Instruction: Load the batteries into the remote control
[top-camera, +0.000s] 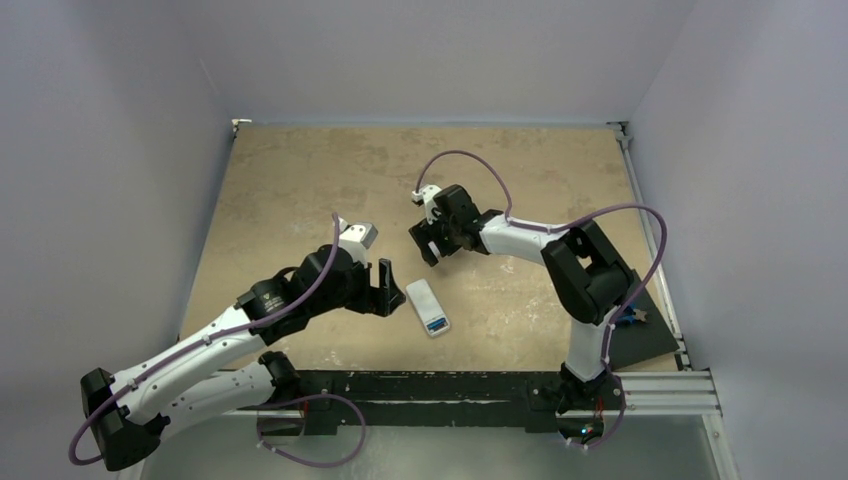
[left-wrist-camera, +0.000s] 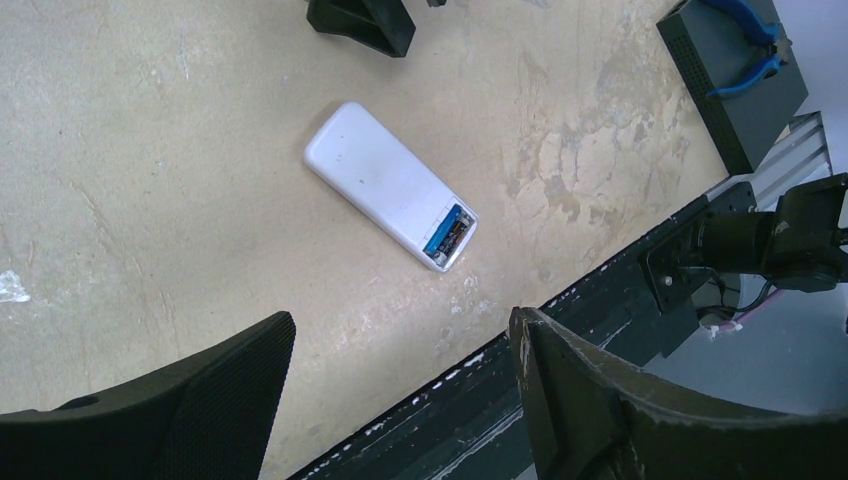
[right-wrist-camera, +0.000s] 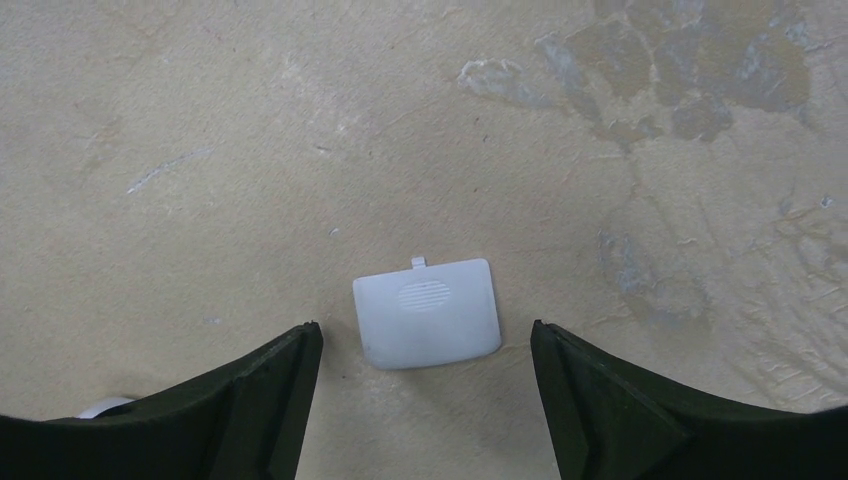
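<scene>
Both arms (top-camera: 195, 352): white links, black joints (top-camera: 585, 275), looping purple cables (top-camera: 462, 153); black fingers (left-wrist-camera: 610, 400), seemingly scuffed at edges.

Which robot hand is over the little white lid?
The right hand: the little white lid lies between its open fingers. The left hand looks at the long remote instead.

The left gripper (left-wrist-camera: 400, 322) hangs over the tan table (left-wrist-camera: 150, 180), its two dark fingers (left-wrist-camera: 200, 410) spread wide with nothing between them. Ahead of the fingertips and clear of them, the remote control (left-wrist-camera: 380, 180) lies slanted, white back up. Its end nearer the gripper is uncovered, and the batteries (left-wrist-camera: 447, 233) sit inside it side by side, one blue, one dark. A black rail (left-wrist-camera: 570, 300) runs past one finger.
</scene>
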